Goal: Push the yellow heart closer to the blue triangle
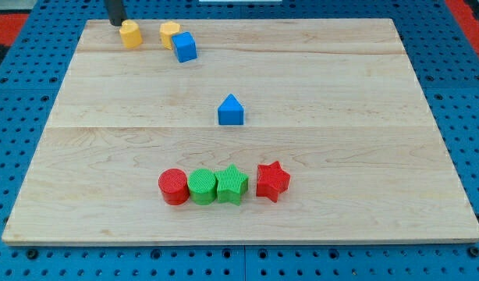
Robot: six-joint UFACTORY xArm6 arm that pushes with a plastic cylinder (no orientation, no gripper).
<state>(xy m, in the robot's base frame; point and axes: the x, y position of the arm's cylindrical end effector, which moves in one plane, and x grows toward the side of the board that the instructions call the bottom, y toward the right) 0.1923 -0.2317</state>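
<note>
**Presently: rod tip at the far-left blocks on the bench**

Presently my tip stands at the view's top left, just beside the upper-left edge of the yellow heart-shaped block; whether they touch cannot be told. No fingers exist on this rod, so no opening can be told. A second yellow block, shape unclear, lies to the heart's right, touching a blue cube-like block. The blue triangular block sits near the middle of the pale wooden bench, well apart from the heart. Toward the view's bottom runs a row: red cylinder, green cylinder, green star, red star.
</note>
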